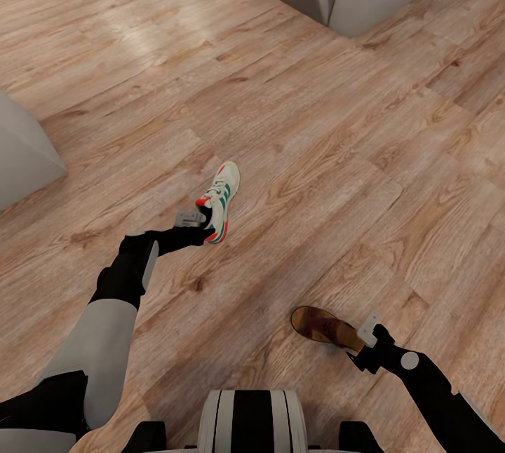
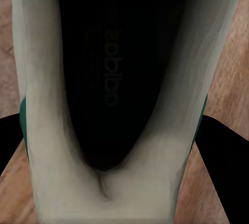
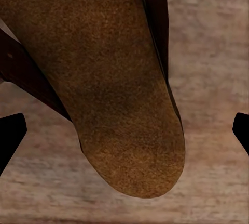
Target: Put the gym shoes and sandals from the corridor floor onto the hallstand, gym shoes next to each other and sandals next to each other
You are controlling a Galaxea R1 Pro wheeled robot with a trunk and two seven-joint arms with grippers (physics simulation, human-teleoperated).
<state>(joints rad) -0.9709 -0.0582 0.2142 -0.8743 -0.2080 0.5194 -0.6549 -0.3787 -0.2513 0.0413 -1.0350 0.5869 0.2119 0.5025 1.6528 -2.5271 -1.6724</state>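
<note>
Head view puts your left pincer (image 1: 203, 227) at the heel of the sneaker (image 1: 220, 202), whose long axis runs straight away from it, toe pointing up the floor (image 1: 365, 158). In the left wrist view the fingers (image 2: 220, 167) flank the heel on both sides, spread wide, and you cannot tell whether they touch it. Your right pincer (image 1: 365, 341) sits at one end of the sandal (image 1: 324, 325), which lies across toward your left. Its fingers (image 3: 10, 138) stand wide apart, clear of the footbed. Each arm is nearest its own shoe.
</note>
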